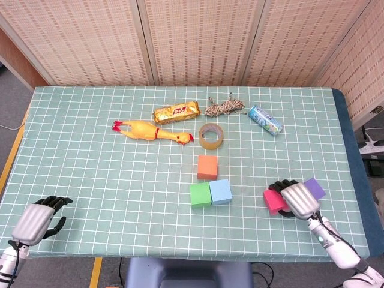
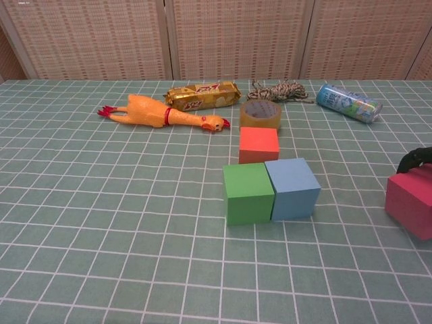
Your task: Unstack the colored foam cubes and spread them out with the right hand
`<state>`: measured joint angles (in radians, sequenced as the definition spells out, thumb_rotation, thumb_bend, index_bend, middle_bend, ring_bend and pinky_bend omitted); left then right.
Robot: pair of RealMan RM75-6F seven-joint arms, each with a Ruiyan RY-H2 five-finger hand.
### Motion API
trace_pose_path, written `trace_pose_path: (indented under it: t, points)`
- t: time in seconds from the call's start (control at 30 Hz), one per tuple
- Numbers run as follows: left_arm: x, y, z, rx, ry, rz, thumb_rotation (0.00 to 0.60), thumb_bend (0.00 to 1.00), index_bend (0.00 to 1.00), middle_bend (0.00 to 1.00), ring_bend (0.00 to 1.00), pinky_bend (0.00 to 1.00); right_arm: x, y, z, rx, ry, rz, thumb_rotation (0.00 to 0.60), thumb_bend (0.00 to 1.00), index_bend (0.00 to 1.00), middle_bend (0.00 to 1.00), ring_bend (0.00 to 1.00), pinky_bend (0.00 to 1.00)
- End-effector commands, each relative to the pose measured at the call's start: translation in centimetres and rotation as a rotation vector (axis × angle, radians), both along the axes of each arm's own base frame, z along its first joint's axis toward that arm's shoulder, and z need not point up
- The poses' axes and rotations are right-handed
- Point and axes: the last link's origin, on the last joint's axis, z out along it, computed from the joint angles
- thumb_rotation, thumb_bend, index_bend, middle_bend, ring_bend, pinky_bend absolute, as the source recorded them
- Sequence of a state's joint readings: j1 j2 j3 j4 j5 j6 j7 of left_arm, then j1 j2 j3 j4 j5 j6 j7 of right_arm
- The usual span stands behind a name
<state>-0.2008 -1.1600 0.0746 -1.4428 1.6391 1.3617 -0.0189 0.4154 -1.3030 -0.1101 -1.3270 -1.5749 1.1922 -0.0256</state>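
My right hand (image 1: 298,200) grips the pink cube (image 1: 274,201) near the table's front right, just left of the purple cube (image 1: 314,187). In the chest view the pink cube (image 2: 412,200) shows at the right edge with dark fingertips (image 2: 412,159) over its top. The orange cube (image 1: 207,167) sits alone mid-table. In front of it the green cube (image 1: 200,194) and the blue cube (image 1: 221,191) sit side by side, touching. My left hand (image 1: 36,219) rests at the front left corner, fingers curled, holding nothing.
Along the far side lie a rubber chicken (image 1: 151,130), a snack packet (image 1: 175,111), a tape roll (image 1: 210,135), a bundle of string (image 1: 224,107) and a can (image 1: 265,119). The table's right edge (image 1: 351,150) runs close to the purple cube.
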Motion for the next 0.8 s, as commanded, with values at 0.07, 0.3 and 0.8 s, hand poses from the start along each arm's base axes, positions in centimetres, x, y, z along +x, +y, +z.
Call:
trace_pose_path:
  t: [0.07,0.3,0.8]
  points:
    - [0.1,0.0,0.1,0.004,-0.003,-0.003,0.600,0.46,0.31,0.36,0.30,0.47,1.6,0.2,0.3,0.026,-0.063,0.042,0.600,0.07,0.12,0.14,0.01,0.13]
    - [0.0,0.0,0.4,0.016,-0.009,0.000,0.600,0.46,0.31,0.36,0.30,0.47,3.8,0.2,1.2,0.022,-0.140,0.095,0.600,0.06,0.06,0.09,0.00,0.09]
    - [-0.1,0.1,0.6,0.023,-0.015,0.005,0.600,0.46,0.31,0.36,0.30,0.47,9.7,-7.3,-1.5,-0.058,0.064,0.328,0.600,0.06,0.02,0.07,0.00,0.11]
